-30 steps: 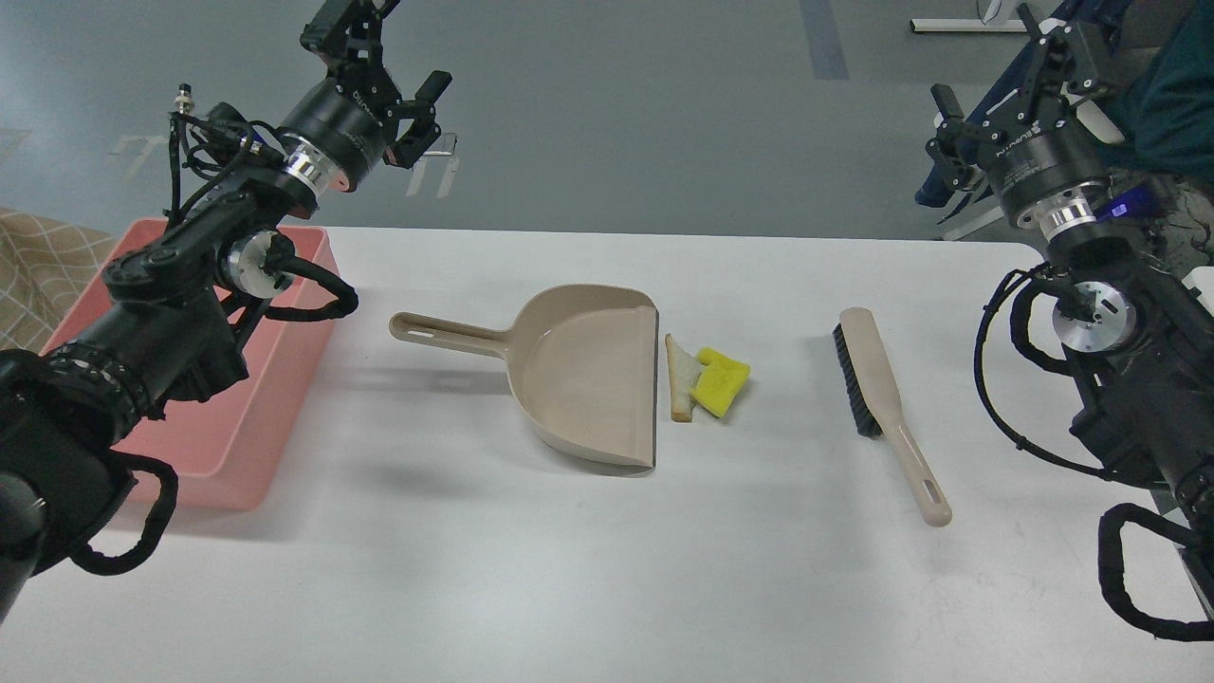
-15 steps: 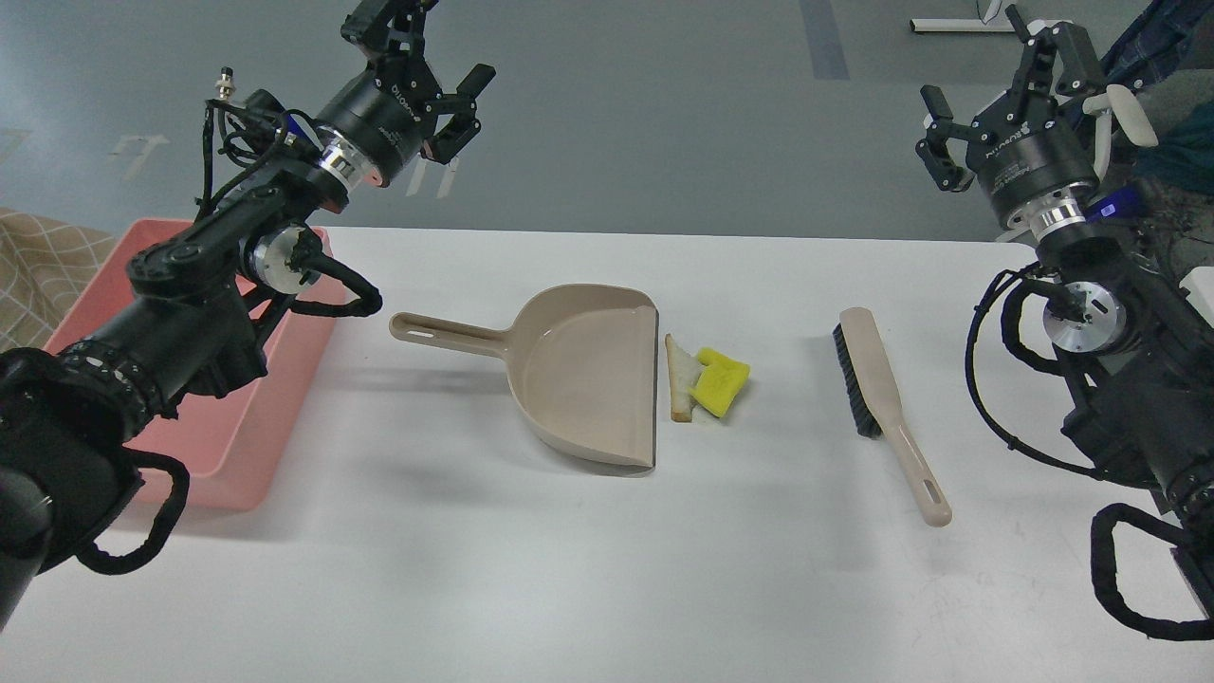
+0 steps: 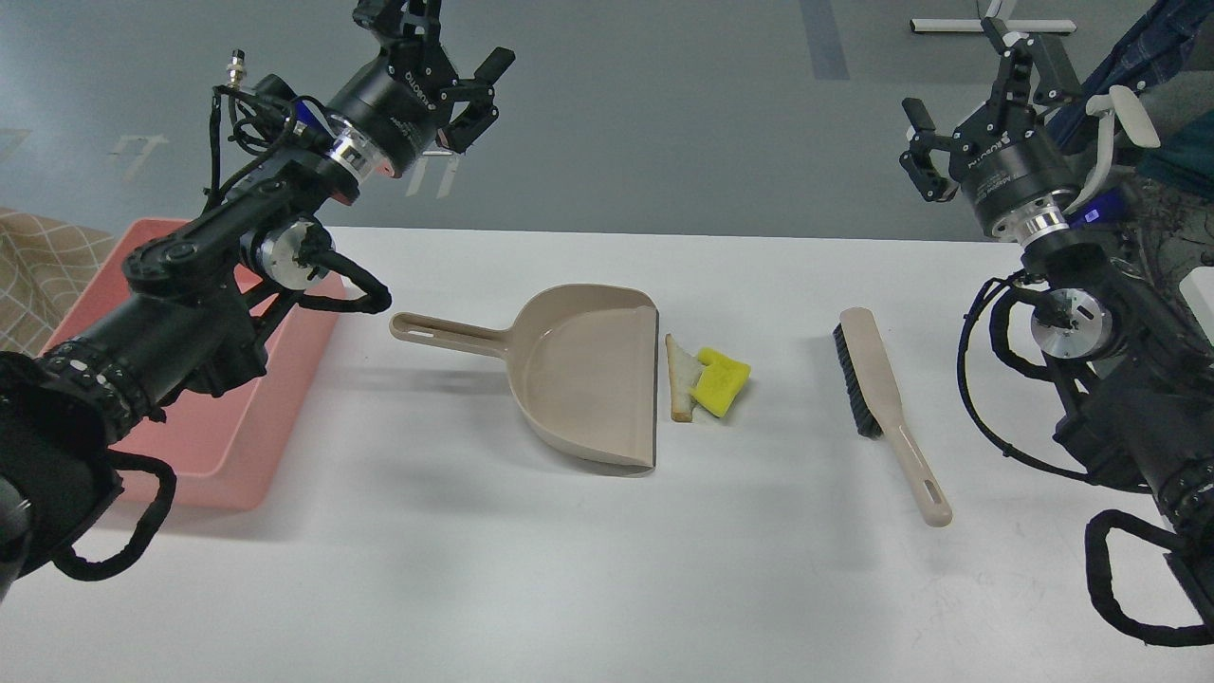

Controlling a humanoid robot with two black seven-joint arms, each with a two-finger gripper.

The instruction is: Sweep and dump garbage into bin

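Garbage waits mid-surface, unswept. Leftmost sits the pink bin (image 3: 204,446), under the left gripper (image 3: 446,38), jaws wide, empty. Next, the dustpan (image 3: 579,375) mouth faces bread slice (image 3: 679,378) and sponge piece (image 3: 721,381), ready for sweeping. Brush (image 3: 877,389) lies right; right gripper (image 3: 977,100) raised, jaws wide.

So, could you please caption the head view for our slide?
Both end effectors raised; bread slice and sponge piece lie between dustpan and brush, pink bin at left.

single head view from above the near edge of the white table (image 3: 607,588), facing forward and down
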